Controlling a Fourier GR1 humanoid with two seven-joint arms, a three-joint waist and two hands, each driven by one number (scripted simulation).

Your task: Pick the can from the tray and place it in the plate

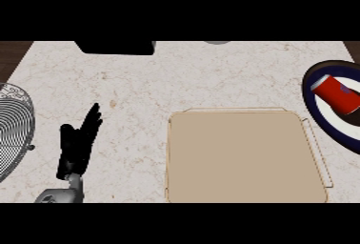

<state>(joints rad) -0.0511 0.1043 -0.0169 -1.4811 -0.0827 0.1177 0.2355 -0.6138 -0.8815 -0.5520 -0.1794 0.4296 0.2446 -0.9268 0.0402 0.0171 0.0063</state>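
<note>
The red can (337, 95) lies tilted in the plate (311, 102), off the bare tray (243, 157) (task apparently done), so the left hand (79, 145) is held open-fingered above the tabletop (211, 76).

Item count, head view:
- can (337, 94): 1, red, lying in the plate
- plate (314, 110): 1, dark-rimmed, cut by the right edge
- tray (243, 159): 1, tan, nothing on it
- hand (79, 143): 1 in view, the left, fingers straight
- wire basket (14, 128): 1, at the left edge
- black box-like object (116, 46): 1, at the counter's far edge
- small grey object (218, 42): 1, far edge, mostly cut off, kind unclear
- counter (175, 81): 1, pale marble
</note>
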